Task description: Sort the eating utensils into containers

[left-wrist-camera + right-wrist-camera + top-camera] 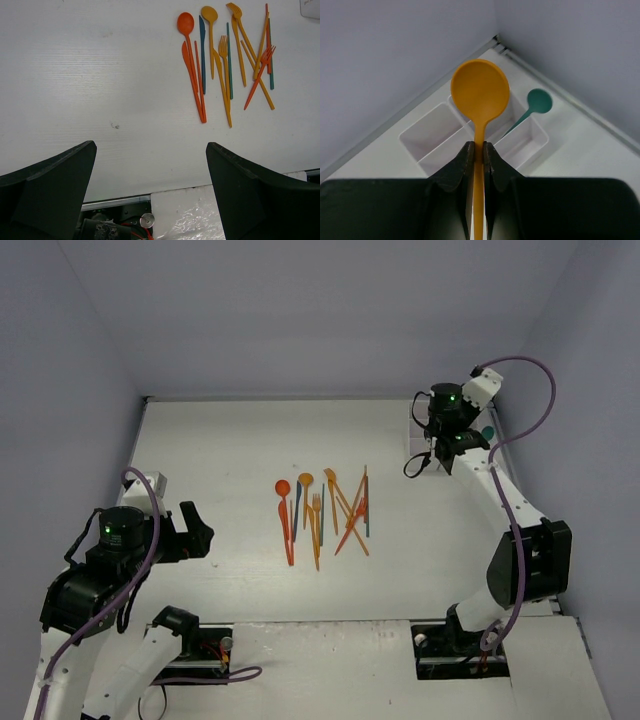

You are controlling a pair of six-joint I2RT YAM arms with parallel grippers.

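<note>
left gripper: jaws wide apart, nothing between them, hovering over bare bench close to the front edge. The loose utensils are ahead of it and off to its right, well apart from the fingers. They lie flat on the bench in a rough fan, handles mostly pointing back toward the gripper. Left side of that pile: red-orange spoon with its bowl at the far end and a red-orange knife lying against it. Next to the right come a teal knife, a yellow-orange spoon and an orange fork. Further right, several orange, red and teal pieces cross over each other; exact count not readable. right gripper: jaws clamped on the handle of the held orange spoon, whose bowl sticks straight out past the fingertips. This arm is stretched to the far right corner of the bench, gripper raised above the white tray. The compartments sit below and ahead of the fingertips. In the wrist view the held bowl lines up with a wall between compartments; how far above it, cannot tell. A teal spoon leans in the compartment ahead-right of the gripper, handle down inside, bowl up past the rim toward the corner. From overhead the tray is mostly hidden under the right wrist.
</note>
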